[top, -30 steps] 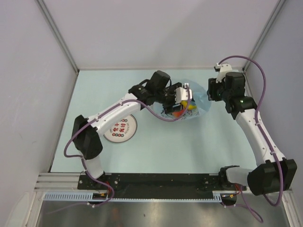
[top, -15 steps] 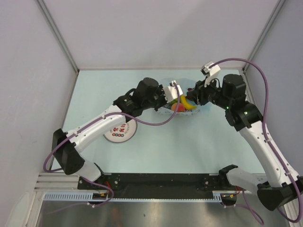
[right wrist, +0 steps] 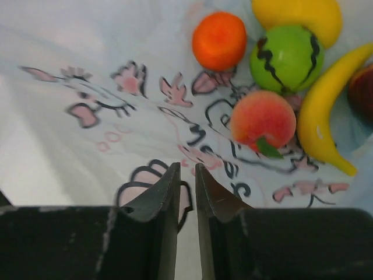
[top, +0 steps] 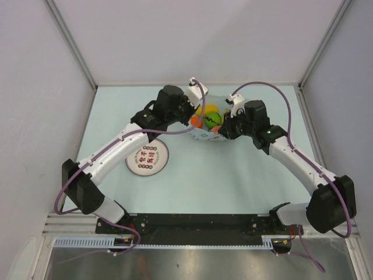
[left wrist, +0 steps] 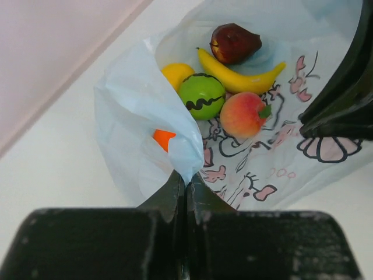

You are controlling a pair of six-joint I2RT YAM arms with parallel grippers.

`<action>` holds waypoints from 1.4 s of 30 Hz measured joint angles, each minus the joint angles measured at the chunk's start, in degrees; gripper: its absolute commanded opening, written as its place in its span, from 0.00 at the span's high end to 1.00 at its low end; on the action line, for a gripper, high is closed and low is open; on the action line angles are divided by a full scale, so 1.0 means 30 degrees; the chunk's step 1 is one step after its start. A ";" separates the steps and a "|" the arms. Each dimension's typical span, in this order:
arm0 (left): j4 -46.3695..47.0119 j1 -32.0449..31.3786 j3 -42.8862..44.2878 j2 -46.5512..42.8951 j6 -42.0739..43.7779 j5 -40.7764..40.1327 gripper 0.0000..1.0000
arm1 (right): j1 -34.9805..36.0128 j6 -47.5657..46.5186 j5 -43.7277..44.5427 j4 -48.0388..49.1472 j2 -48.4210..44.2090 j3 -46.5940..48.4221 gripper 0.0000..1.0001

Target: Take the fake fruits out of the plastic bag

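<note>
Left end effector (left wrist: 186,177): fingers fully together, clamped on a fold of the plastic bag (left wrist: 131,114) rim. Right end effector (right wrist: 186,170): fingers almost together with only a thin slit, tips against the printed film; cannot tell whether film is caught. The bag lies open at far centre of the counter (top: 233,181), between both arms. Inside are the green fruit (left wrist: 201,96), banana (left wrist: 242,73), dark red apple (left wrist: 235,42), peach (left wrist: 243,114) and orange (right wrist: 220,40). The plate (top: 147,158) lies near-left of the bag.
</note>
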 measured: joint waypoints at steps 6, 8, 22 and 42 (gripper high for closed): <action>0.0423 0.1086 -0.1953 -0.0590 -0.3614 0.1027 1.00 | 0.0780 -0.1086 0.1574 -0.1122 0.0750 -0.2645 0.81; 0.0459 0.1100 -0.3264 -0.0852 -0.4437 0.1355 1.00 | 0.1253 -0.1632 0.1625 -0.1945 0.0758 -0.3315 0.81; 0.0379 0.1071 -0.4313 -0.0495 -0.6521 0.2521 1.00 | 0.0131 -0.0597 0.2011 0.0852 0.4488 0.0197 0.27; 0.0780 0.1071 -0.3665 0.0044 -0.6659 0.3177 1.00 | -0.0699 0.0219 0.3606 0.2732 0.9683 0.2433 0.00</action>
